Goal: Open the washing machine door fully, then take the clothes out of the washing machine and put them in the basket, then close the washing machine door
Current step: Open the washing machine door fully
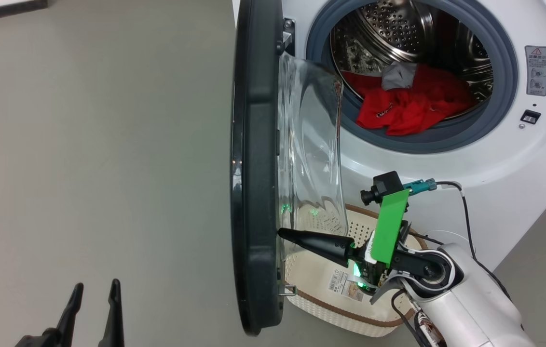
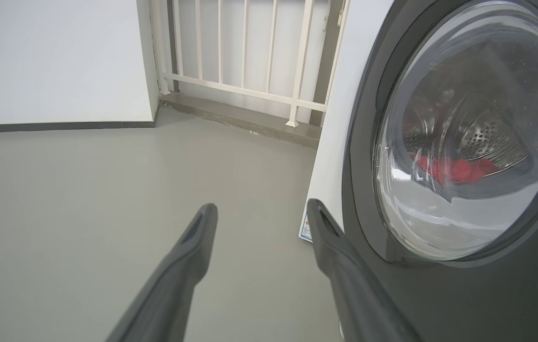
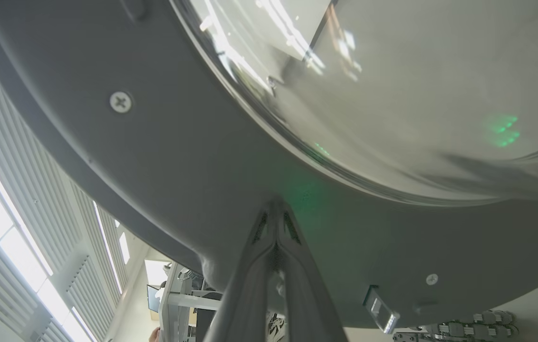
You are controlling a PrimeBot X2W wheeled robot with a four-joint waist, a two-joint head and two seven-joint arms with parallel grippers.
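Washing machine door stands edge-on, its inner rim touching the tip of my right jaws, pinched shut on nothing; I judge a push leftward swings it wider. Left jaws hang wide and empty on its outer side. Beneath the right jaws the basket shows no garments; the clothes lie beyond, in the drum.

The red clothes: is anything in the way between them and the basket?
Yes. The shut right gripper, tip at the washing machine door, reaches across over the basket, and the door's glass bowl overhangs its left part.
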